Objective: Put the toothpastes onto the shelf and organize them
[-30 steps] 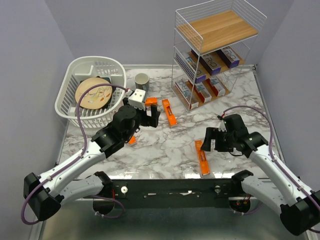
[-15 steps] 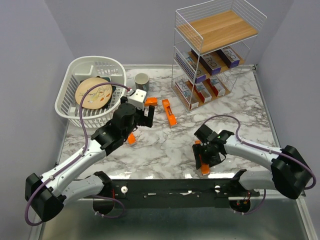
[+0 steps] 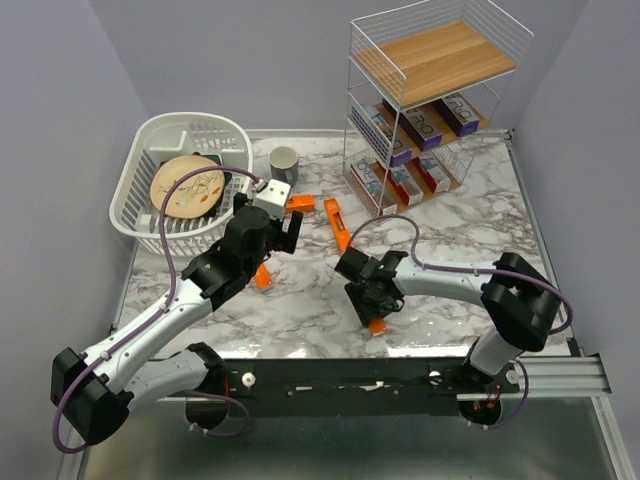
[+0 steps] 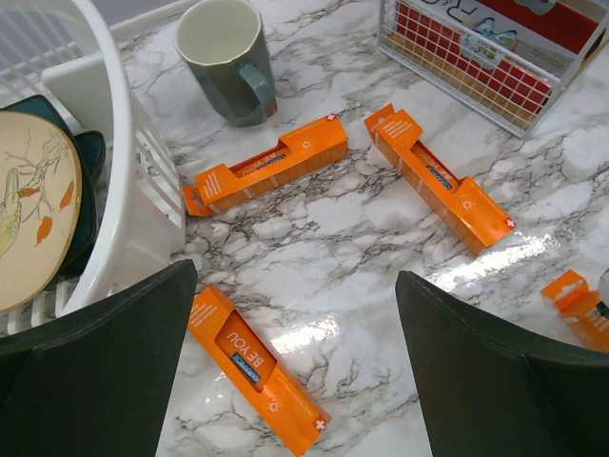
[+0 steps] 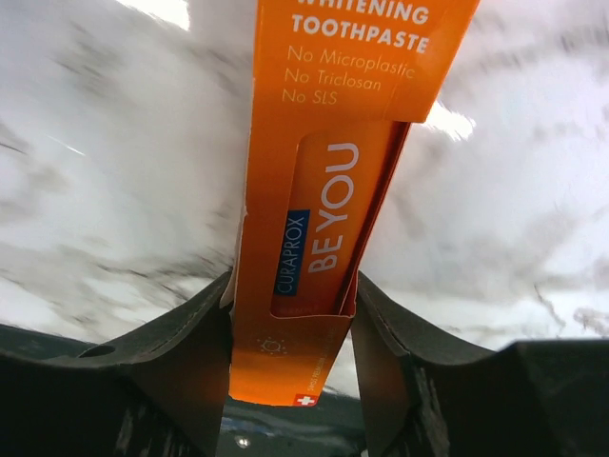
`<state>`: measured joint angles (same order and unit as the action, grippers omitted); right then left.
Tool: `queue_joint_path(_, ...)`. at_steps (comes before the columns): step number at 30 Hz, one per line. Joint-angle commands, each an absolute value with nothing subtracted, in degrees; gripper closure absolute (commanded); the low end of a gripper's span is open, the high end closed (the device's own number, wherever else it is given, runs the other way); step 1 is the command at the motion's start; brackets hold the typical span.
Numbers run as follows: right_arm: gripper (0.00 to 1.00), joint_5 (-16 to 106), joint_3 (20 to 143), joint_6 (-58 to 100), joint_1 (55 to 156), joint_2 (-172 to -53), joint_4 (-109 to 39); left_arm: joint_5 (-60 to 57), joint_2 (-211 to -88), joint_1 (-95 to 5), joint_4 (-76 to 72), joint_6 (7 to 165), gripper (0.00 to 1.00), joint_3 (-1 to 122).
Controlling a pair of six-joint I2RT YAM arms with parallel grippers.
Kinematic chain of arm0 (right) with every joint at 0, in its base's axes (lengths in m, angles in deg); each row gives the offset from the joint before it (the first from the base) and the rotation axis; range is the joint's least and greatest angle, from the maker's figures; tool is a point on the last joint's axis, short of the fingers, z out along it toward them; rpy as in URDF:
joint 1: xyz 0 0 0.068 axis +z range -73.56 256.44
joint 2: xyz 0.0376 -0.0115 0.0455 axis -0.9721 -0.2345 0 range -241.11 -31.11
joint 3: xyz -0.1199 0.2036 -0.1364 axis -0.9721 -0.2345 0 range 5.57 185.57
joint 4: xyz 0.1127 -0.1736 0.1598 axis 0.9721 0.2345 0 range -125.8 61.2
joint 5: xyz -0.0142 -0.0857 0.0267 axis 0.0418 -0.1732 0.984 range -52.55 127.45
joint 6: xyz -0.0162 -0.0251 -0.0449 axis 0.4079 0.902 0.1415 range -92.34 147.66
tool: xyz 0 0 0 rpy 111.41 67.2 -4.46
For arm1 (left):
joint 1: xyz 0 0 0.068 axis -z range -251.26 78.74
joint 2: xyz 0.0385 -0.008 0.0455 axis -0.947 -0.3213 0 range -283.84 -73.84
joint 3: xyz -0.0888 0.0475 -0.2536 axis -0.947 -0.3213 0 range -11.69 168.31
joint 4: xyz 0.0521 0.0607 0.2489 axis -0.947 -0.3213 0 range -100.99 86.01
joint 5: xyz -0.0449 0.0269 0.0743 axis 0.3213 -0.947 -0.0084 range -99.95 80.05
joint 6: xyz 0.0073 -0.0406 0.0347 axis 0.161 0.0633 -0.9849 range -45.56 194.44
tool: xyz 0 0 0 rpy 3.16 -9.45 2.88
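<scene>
L pincer (image 4: pixel 295 314) spread, over marble surface (image 4: pixel 333 228) w/ 3 loose orange toothpaste boxes (image 4: pixel 266 167) by mug (image 4: pixel 224 57) | my R pincer (image 5: pixel 290 319) pinching orange Curaprox Be You box (image 5: pixel 324 190) | shelf (image 3: pixel 440 55) far R: silver-purple boxes (image 3: pixel 425 125) mid tier, white-red boxes (image 3: pixel 405 183) low tier

- Held toothpaste box (image 5: pixel 319 238): top end cut off by the right wrist view's upper edge; from above mostly hidden under the right hand (image 3: pixel 370 305), only an orange tip showing.
- Desk (image 5: pixel 105 143) behind it: blurred (veins smeared).
- Far-right orange box (image 4: pixel 579 307): cropped by the left wrist view's right edge.
- Shelf (image 4: pixel 447 90): only a lower corner inside that view, lettering on its boxes cut short.
- Plate (image 4: pixel 29 209): sliced by the left edge.
- Shelved boxes (image 3: pixel 415 125): print too small to read from above.
- Half-covered orange box (image 3: pixel 262 276): partly under the left arm (image 3: pixel 225 265).
</scene>
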<state>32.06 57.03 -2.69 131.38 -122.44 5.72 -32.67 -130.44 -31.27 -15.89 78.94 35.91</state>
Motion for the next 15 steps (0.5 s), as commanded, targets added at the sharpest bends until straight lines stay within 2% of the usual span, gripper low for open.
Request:
queue_joint_path(1,0.43,26.6,63.1,0.5,133.9,-128.2,0.1,-34.9,-129.5,-33.3,-14.4,78.1,0.01,35.1)
queue_joint_path(2,0.42,25.7,63.5,0.3,134.7,-128.6,-0.5,-34.6,-129.3,-33.6,-14.3,78.4,0.01,35.1)
queue_joint_path(7,0.27,24.9,59.2,-1.8,136.6,-123.5,-7.2,-32.5,-128.5,-35.5,-13.6,79.5,0.01,34.8)
queue_joint_path(10,0.24,25.7,52.4,-4.2,137.1,-118.3,-12.2,-31.5,-128.4,-36.4,-13.4,80.0,0.01,34.7)
queue_joint_path(15,0.25,20.3,39.1,-8.5,140.9,-110.7,-20.8,-30.8,-128.7,-36.9,-13.3,80.2,0.01,34.7)
